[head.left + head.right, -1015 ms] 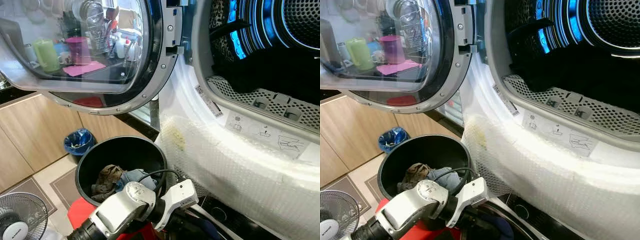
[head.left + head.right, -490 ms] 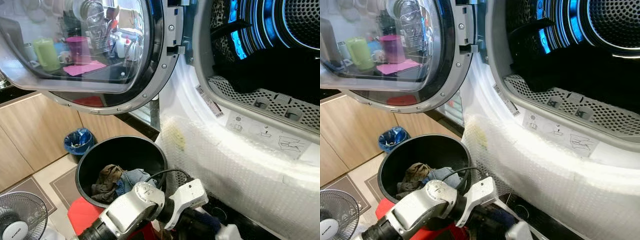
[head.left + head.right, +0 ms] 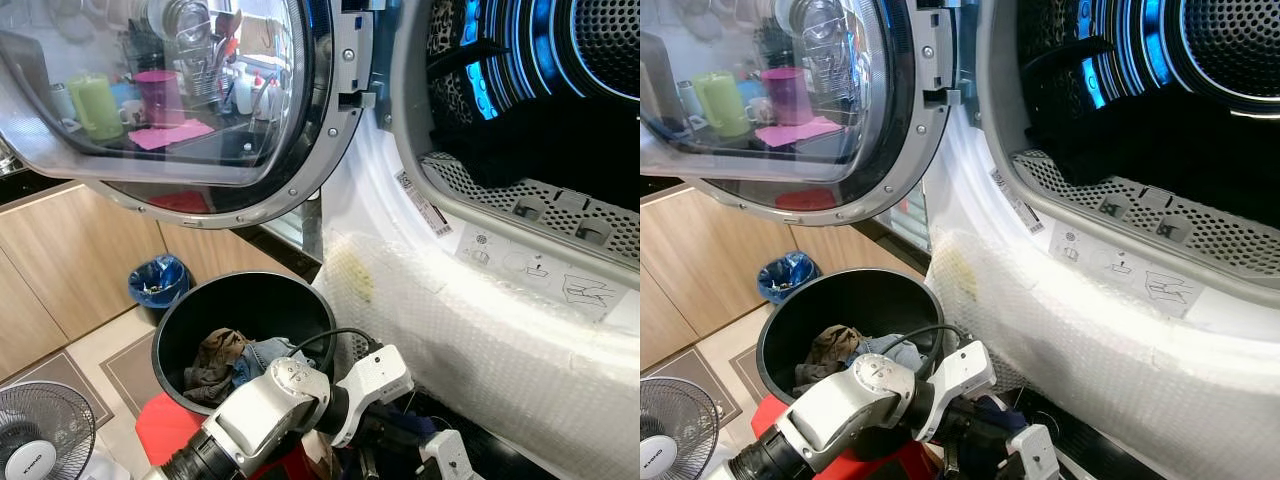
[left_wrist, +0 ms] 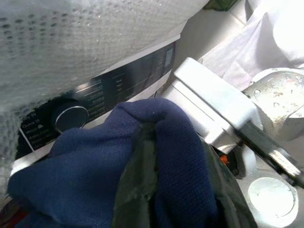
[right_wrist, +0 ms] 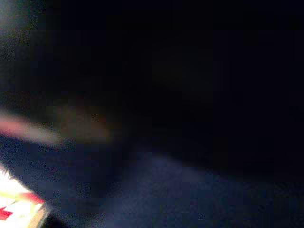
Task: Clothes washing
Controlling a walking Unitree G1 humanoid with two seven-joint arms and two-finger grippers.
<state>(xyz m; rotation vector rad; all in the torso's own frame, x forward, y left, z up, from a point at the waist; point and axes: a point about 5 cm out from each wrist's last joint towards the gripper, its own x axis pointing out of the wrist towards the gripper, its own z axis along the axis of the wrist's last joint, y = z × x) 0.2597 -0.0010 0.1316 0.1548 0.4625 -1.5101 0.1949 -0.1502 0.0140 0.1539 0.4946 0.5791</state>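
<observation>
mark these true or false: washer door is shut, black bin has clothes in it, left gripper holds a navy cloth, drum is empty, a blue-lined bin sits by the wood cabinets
1. The washer door is shut. False: it is swung open.
2. The black bin has clothes in it. True.
3. The left gripper holds a navy cloth. True.
4. The drum is empty. False: dark clothing lies inside.
5. A small blue-lined bin sits by the wood cabinets. True.
</observation>
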